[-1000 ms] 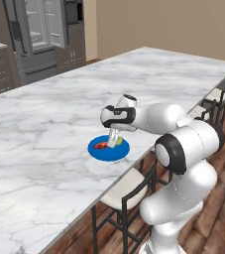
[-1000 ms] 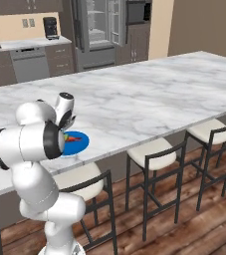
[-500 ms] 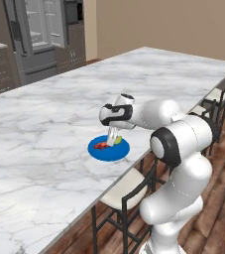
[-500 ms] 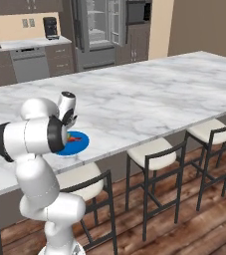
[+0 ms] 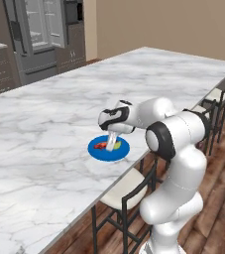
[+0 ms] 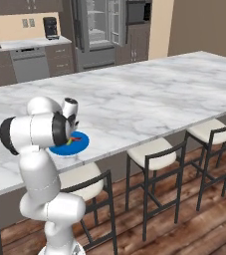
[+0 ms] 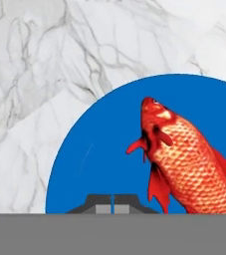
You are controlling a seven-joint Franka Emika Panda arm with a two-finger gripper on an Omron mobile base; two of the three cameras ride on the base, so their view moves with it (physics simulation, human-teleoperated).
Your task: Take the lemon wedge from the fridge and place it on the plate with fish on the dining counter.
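Closed gripper [image 7: 112, 203] over blue plate [image 7: 99, 164] — fish [image 7: 189, 159] alongside

Hidden and cropped parts

The fish [image 7: 191, 164] and plate [image 7: 99, 164] run off the hand view's edge; the lemon wedge [image 5: 117, 145] looks like a tiny speck, half behind the gripper [image 5: 112, 144].

Long white marble dining counter with grey veins [image 6: 149, 94] runs across frame; dark-framed stools with cream seats [image 6: 154, 152] line its near edge. Round flat bright-blue plate [image 6: 80, 144] sits on the slab near that edge, partly hidden behind the white robot arm [image 6: 37, 132]. A small red-pink bit with a yellow-green speck [image 6: 73, 140] shows on the plate; too small to separate. Tall grey French-door fridge [image 6: 100, 30] stands at the back wall, beside dark cabinets [image 6: 137, 30]. Wooden floor [image 6: 184, 224] below.
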